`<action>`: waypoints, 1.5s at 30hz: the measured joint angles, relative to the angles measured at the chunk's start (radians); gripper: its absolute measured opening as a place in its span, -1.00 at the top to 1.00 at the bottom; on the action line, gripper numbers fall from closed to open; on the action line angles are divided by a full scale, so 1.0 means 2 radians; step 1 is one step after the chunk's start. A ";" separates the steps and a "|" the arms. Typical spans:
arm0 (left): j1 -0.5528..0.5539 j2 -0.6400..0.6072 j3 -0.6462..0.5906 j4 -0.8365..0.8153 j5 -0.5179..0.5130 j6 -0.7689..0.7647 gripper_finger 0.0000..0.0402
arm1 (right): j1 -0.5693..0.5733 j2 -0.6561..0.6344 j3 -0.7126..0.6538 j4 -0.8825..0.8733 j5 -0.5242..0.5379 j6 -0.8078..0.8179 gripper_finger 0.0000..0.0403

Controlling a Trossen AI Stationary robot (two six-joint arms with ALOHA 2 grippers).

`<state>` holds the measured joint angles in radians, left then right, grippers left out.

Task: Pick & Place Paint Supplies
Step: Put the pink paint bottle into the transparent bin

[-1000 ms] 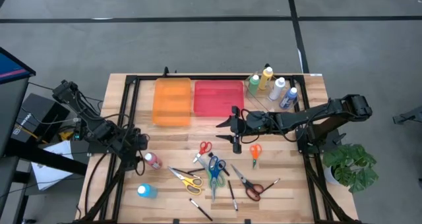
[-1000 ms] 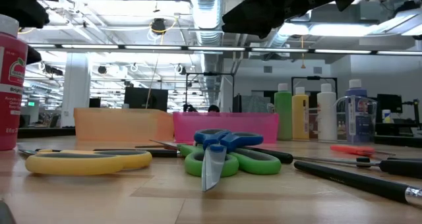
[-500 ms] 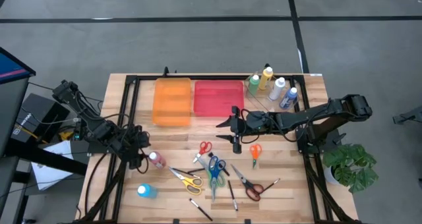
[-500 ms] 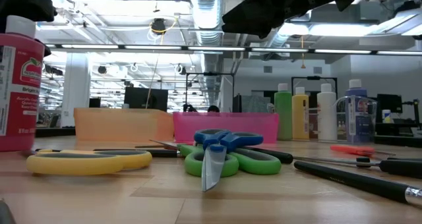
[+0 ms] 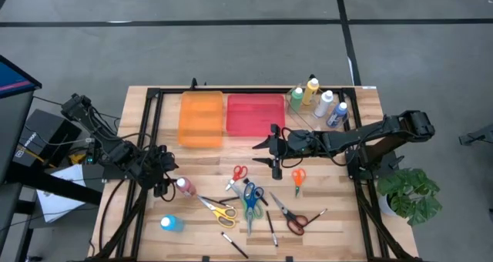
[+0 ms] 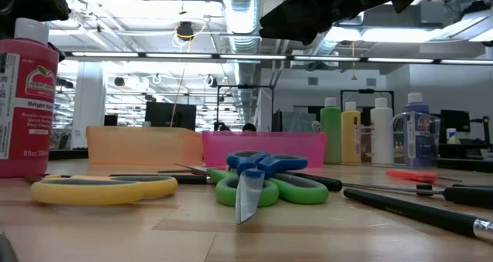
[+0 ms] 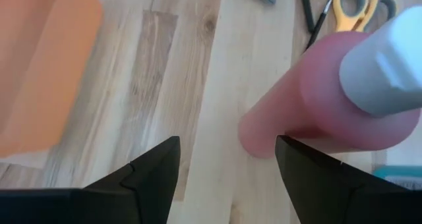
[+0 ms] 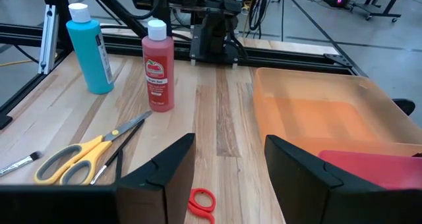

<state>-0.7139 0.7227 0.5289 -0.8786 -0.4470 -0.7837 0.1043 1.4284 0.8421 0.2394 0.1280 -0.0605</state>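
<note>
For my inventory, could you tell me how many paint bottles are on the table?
6: green, yellow, white and blue bottles clustered at the back right; a pink bottle left of the scissors; a teal bottle front left. None seem hidden.

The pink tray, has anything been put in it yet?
No, the high view shows the pink tray holding nothing, with scissors and brushes lying on the table.

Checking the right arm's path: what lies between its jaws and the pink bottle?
In the right wrist view, between the right gripper and the pink bottle lies mostly bare table; yellow scissors lie just to one side.
</note>
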 joint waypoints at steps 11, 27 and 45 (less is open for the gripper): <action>-0.001 -0.002 0.000 -0.004 0.091 0.000 -0.22 | 0.000 0.000 0.000 0.000 0.000 0.000 0.11; -0.016 -0.002 -0.088 0.068 0.110 -0.003 -0.56 | 0.000 0.000 0.000 0.000 0.000 0.000 0.11; -0.233 -0.053 -0.121 0.119 -0.141 -0.101 -0.49 | -0.004 0.000 0.000 0.000 0.000 0.000 0.11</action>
<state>-1.1794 0.6173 0.2873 -0.6398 -0.7281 -0.9848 0.0959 1.4284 0.8421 0.2401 0.1280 -0.0601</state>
